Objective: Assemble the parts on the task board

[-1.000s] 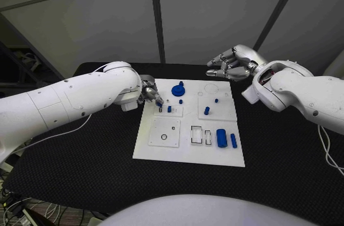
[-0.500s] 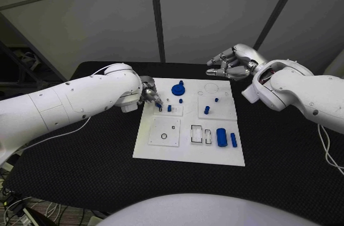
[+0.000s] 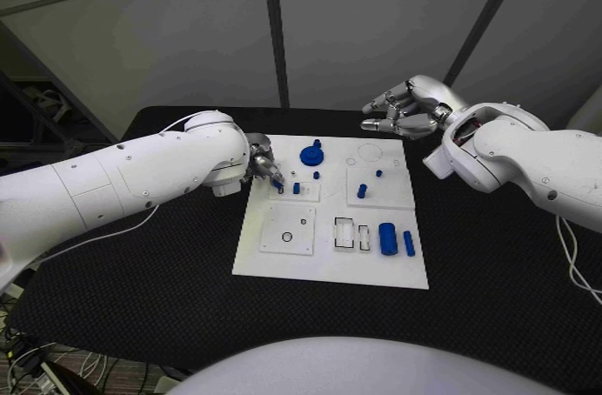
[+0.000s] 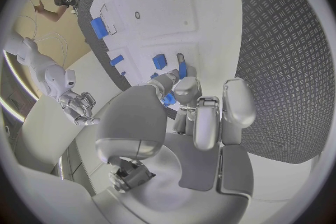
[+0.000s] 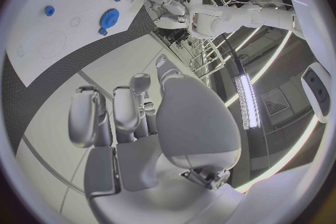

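Observation:
The white task board lies in the middle of the black table. My left hand hovers over the board's far left corner and pinches a small blue peg between thumb and fingers; the left wrist view shows the blue peg at its fingertips. Beside it a blue peg stands in the board, and a blue gear sits further back. My right hand hangs above the board's far right edge, fingers loosely bent and apart, holding nothing.
Two more blue pegs stand in the right-hand plate. A blue cylinder and a blue bar lie near the board's right edge, next to rectangular slots. Black table surrounds the board.
My left hand with its peg has shifted only very slightly over the board's corner. The right hand has stayed where it was.

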